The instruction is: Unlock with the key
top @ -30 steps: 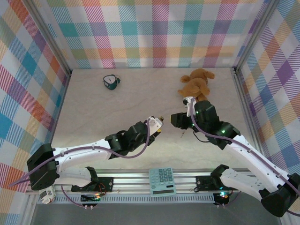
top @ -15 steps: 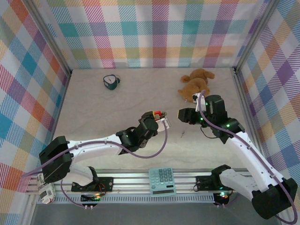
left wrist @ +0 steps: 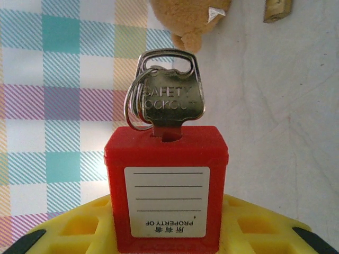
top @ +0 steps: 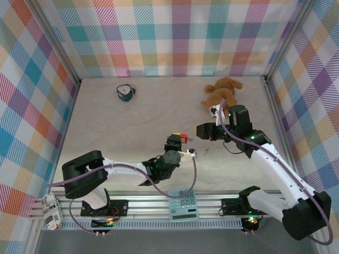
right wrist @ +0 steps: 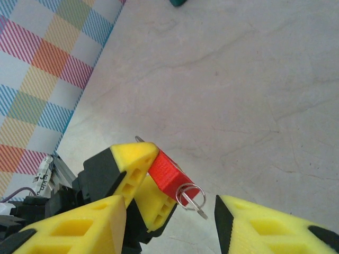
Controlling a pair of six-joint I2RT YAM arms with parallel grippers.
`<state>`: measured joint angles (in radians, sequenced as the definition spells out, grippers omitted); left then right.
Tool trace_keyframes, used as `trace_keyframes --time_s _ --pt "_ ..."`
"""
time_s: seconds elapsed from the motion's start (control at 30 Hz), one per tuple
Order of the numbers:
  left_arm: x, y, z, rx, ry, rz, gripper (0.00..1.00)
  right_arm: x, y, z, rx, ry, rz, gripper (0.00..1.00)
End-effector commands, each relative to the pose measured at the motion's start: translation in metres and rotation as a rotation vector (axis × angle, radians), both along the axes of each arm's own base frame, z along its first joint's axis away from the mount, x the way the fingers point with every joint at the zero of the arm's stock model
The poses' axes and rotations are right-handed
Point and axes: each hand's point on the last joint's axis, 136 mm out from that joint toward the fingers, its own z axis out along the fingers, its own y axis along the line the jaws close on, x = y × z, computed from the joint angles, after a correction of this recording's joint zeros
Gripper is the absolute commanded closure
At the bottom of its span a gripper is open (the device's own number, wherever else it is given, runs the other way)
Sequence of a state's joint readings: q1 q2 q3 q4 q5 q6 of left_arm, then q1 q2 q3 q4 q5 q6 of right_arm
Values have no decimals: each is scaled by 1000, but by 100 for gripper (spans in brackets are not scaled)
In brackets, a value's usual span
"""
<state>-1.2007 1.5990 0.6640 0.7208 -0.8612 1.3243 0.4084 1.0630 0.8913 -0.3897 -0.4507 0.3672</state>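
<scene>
A red padlock (left wrist: 167, 185) with a white label stands upright between the yellow fingers of my left gripper (left wrist: 167, 233), which is shut on its body. A silver key (left wrist: 170, 98) stamped SAFETY LOCKOUT sits in the keyhole on its top face, with a key ring (left wrist: 133, 108) hanging from it. In the top view the left gripper (top: 175, 142) holds the padlock (top: 183, 137) above the table's middle. My right gripper (top: 200, 130) is just to its right, pointing at it. In the right wrist view the key (right wrist: 197, 205) lies edge-on between the right gripper's (right wrist: 169, 207) open fingers, touching neither.
A brown teddy bear (top: 222, 95) lies at the back right, close behind the right arm. A small teal object (top: 125, 92) sits at the back left. A calculator (top: 183, 203) rests on the front rail. A small brass piece (left wrist: 278, 10) lies on the table beyond the padlock.
The left arm has swung in and turned, bringing the padlock up to face the right gripper. The right gripper has stayed near the key and opened slightly.
</scene>
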Motion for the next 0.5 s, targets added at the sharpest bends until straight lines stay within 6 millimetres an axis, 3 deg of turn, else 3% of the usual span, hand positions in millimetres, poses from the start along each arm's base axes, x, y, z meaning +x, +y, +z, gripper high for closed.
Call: trace_keyframes --time_s 0.0,0.3,0.47 --pt "-3 -4 16 -34 -82 11 78 -2 4 -14 -14 22 46 52" --pt "-6 -13 9 1 -98 -6 78 -10 8 -46 -108 104 87 54" --pt "-6 -17 6 2 -84 -7 78 -19 12 -54 -127 128 112 56"
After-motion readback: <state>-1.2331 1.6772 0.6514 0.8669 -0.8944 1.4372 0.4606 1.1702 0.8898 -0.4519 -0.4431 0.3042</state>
